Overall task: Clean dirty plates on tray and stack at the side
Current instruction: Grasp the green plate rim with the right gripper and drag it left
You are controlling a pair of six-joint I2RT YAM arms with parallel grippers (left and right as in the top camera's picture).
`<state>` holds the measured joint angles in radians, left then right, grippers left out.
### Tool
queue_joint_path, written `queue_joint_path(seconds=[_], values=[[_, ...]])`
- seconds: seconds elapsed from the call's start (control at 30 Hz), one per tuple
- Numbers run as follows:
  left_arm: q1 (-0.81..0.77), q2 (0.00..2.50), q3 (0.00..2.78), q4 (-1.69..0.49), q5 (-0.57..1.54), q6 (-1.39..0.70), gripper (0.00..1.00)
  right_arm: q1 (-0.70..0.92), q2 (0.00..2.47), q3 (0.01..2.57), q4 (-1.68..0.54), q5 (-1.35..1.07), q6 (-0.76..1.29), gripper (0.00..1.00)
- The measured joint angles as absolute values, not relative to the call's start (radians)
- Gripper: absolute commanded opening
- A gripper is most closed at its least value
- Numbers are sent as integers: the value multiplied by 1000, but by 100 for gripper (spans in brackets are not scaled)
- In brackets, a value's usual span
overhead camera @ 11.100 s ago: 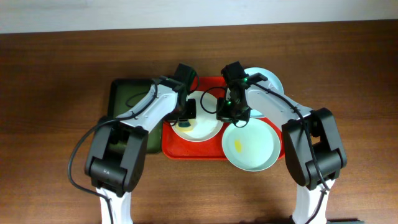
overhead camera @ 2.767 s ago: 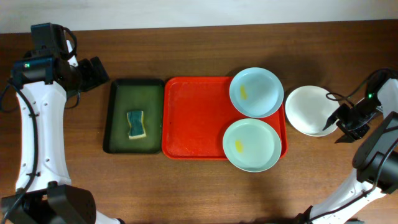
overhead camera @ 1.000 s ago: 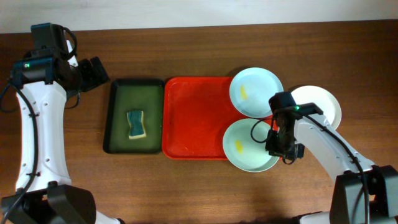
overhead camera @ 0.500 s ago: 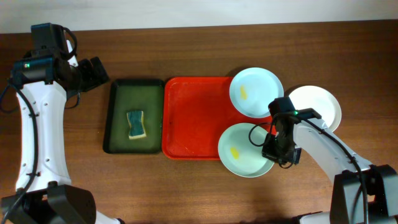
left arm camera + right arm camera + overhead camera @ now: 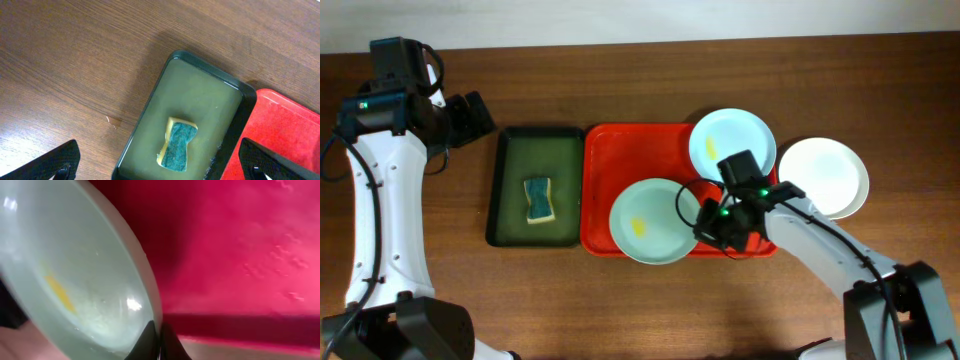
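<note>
While the wooden tabletop (image 5: pixel 880 90) carries the large red rectangular plastic tray (image 5: pixel 620 160), a pale blue-green round plate (image 5: pixel 645 222) with a yellow smear lies across its front rim, the right gripper (image 5: pixel 705 228) clamped on its edge. A second blue-green plate (image 5: pixel 725 140) sits at the tray's far right corner, with a white plate (image 5: pixel 825 175) alongside. The left gripper (image 5: pixel 485 115) hangs spread wide.

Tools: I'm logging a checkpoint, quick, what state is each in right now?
Left tool: open, holding nothing.
Right tool: shut on the smeared blue-green plate at its rim.
</note>
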<state>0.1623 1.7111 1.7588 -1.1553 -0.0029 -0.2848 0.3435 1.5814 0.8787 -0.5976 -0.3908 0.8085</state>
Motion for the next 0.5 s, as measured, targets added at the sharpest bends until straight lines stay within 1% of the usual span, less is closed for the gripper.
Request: queue_joint_path(seconds=[0.13, 0.23, 0.33, 0.5], values=[[162, 1711, 1759, -1156, -3, -285, 99, 421, 1581, 879, -489, -314, 950, 4], [162, 1711, 1759, -1156, -2, -285, 99, 427, 1581, 879, -439, -257, 1010, 4], [162, 1711, 1759, -1156, -3, -285, 99, 427, 1581, 879, -436, -213, 1114, 4], [162, 1711, 1759, -1156, -2, -285, 99, 427, 1589, 879, -433, -197, 1171, 4]])
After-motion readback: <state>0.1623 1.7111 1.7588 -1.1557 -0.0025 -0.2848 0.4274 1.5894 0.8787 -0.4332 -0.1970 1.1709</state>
